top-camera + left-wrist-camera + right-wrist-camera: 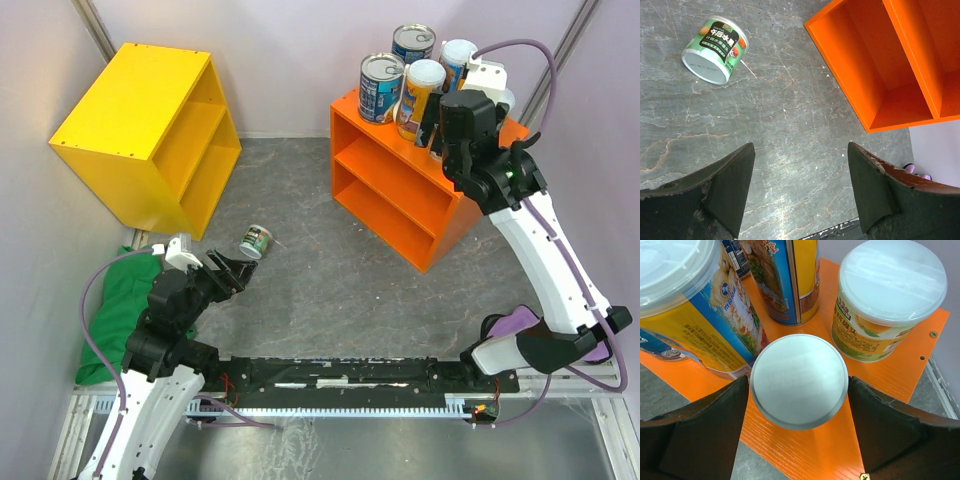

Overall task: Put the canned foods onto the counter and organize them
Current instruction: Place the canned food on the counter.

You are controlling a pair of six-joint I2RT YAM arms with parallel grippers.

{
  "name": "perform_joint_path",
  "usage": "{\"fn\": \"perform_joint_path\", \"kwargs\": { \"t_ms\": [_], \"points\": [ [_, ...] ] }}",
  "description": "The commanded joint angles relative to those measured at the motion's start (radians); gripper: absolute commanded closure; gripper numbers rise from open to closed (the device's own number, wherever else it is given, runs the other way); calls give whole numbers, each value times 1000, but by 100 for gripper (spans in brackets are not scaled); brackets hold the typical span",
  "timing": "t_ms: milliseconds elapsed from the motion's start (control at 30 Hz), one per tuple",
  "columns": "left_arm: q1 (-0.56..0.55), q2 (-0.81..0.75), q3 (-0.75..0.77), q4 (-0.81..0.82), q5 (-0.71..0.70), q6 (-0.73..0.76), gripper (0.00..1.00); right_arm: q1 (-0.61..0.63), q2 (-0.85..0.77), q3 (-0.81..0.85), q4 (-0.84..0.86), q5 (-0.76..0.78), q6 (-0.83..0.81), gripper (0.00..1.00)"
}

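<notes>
**Operator:** Report the right pincer.

**Technician:** The right pincer (798, 390) is positioned over the flat top of the orange cabinet (395, 200), with its jaws apart. One finger stands on each side of a short silver-lidded can (799, 372). Each finger is just beside the lid rim and appears clear of it. The can stands upright near an edge of the cabinet top.

**Operator:** List the other items on that top.

**Technician:** In the right wrist view, a short pale-lidded can (890, 300) with a yellow-green label stands just beside the silver-lidded one, to its right. There are two tall slim cans, one (695, 325) on the left and one (787, 285) behind, and both are upright. In the top view, two blue-labelled tins stand at the far-left end of the top, one (381, 88) nearer the arms and one (413, 43) behind it. Both are close to the slim cans.

**Operator:** Report the left pincer.

**Technician:** The left pincer (800, 150) hovers above the grey worktop (790, 110) with its jaws wide apart and nothing between them.

**Operator:** Are any cans not on the cabinet?

**Technician:** One. A green-labelled can (715, 49) lies on its side on the worktop. In the left wrist view it is ahead of the fingers and to their left, not touching them. Its pale end faces the camera.

**Operator:** Other objects?

**Technician:** A yellow cabinet (150, 130) stands at the far left, well apart from the orange one. A green cloth (115, 310) lies at the left edge, beside the left arm.
</notes>
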Motion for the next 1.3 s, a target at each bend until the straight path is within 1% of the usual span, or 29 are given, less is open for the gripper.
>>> {"fn": "perform_joint_path", "kwargs": {
  "t_ms": [0,267,433,700,933,1100,1267],
  "points": [
    [5,1,33,30,23,33,19,-3,-42,45,44,-7,-5,13],
    [5,7,33,34,25,33,19,-2,-59,48,39,-20,-9,11],
    [5,13,37,30,26,32,19,-3,-98,26,48,-42,-7,10],
    [5,84,61,54,28,25,19,3,-151,20,45,-53,-39,10],
    [4,248,145,54,-31,88,19,20,-188,19,41,-64,-89,10],
    [4,415,252,42,-77,172,19,52,-227,2,41,-70,-126,10],
    [5,620,351,26,-60,254,18,101,-269,-38,39,-60,-137,10]
  ]
}}
